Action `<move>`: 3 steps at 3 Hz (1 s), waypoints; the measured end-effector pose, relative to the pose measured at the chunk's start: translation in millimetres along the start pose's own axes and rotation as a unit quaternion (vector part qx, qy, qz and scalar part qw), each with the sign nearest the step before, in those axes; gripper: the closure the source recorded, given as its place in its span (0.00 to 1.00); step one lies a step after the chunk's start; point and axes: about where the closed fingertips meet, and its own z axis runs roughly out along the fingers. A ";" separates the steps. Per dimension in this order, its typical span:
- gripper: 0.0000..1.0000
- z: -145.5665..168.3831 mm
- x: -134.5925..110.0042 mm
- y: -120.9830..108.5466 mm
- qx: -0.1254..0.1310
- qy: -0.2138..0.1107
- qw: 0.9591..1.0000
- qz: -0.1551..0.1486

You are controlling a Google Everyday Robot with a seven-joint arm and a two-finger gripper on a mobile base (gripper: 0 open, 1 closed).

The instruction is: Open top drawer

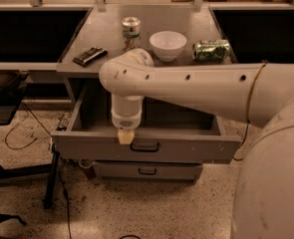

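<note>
The top drawer (191,146) stands pulled out from under the gray counter (106,36), its gray box interior showing. Its scuffed flat front carries a small black bar handle (145,147) at the centre. My gripper (126,136) points straight down over the drawer's front edge, just left of the handle. Its pale tip sits against the top of the drawer front. My white arm (186,91) crosses the drawer from the right and hides part of the interior.
A narrower gray drawer (146,171) sits shut below. On the counter are an upright can (131,30), a white bowl (168,45), a green can (212,50) on its side and a dark flat object (89,56). Cables (27,128) lie on the speckled floor at left.
</note>
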 end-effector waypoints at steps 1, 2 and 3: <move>1.00 2.1 9.1 13.0 -0.014 0.005 1.000 -0.015; 1.00 1.6 8.1 12.7 -0.014 0.005 1.000 -0.015; 1.00 1.8 11.2 20.3 -0.023 0.007 0.999 -0.025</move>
